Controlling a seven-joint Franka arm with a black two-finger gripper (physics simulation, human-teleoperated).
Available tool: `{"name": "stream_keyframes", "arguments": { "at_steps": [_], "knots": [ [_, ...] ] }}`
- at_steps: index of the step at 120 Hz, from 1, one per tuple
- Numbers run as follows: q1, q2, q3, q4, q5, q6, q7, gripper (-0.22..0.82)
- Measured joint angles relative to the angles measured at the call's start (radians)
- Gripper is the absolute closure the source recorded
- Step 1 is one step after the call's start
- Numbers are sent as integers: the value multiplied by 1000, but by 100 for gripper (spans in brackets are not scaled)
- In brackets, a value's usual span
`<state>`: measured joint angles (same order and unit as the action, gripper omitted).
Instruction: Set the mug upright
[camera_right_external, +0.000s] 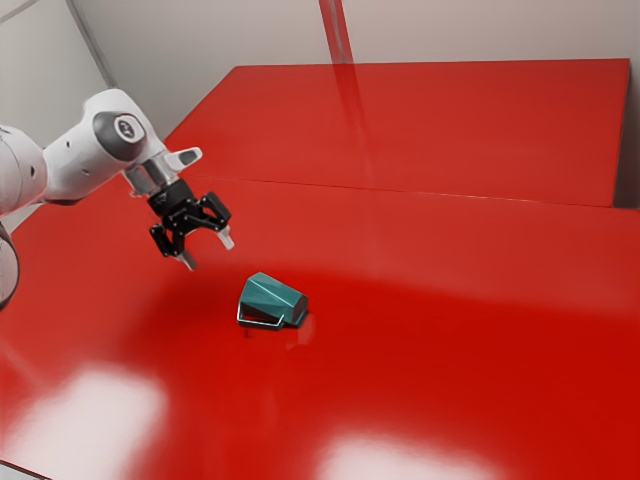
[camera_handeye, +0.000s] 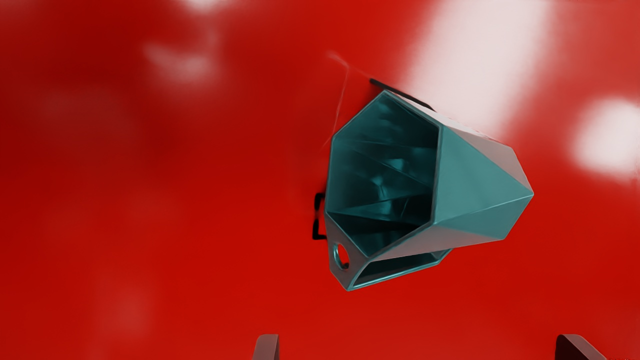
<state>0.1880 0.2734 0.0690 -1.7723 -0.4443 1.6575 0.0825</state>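
On the shiny red table (camera_right_external: 450, 260), the blue-green mug (camera_right_external: 270, 300) lies on its side; it is not standing up; its wide end is toward the exterior view's left and its smaller end is toward the exterior view's right; the gripper (camera_right_external: 208, 251) is up in the air over the table, near the mug but not touching it; it is on the mug's side toward the exterior view's left; its jaws are spread wide and let go, with nothing held in them.

In the wrist view, the two fingers (camera_handeye: 266, 347) are far apart from each other; the mug's open mouth (camera_handeye: 382, 175) faces the camera, so you can see the dark inside; the sides are flat bits with pointy corners; the handle (camera_handeye: 345, 277) is on the side of the mug nearest the fingers, and it has a little round hole near the mouth; a thin, bent black mark (camera_handeye: 316, 232) is on the table just beside the mug's rim; bright white shiny spots are on the red table too.
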Motion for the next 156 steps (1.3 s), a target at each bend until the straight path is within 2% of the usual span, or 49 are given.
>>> {"name": "stream_keyframes", "arguments": {
  "at_steps": [26,63,126,132,147,156],
  "knots": [
    [1,79,0,6,-131,1,9,0],
    [-2,156,-2,30,-208,48,17,0],
    [-19,223,-47,30,-289,134,23,0],
    [-21,225,-48,31,-299,136,23,8],
    [-25,224,-60,31,-309,136,21,41],
    [-29,223,-68,32,-312,136,19,54]
  ]
}}
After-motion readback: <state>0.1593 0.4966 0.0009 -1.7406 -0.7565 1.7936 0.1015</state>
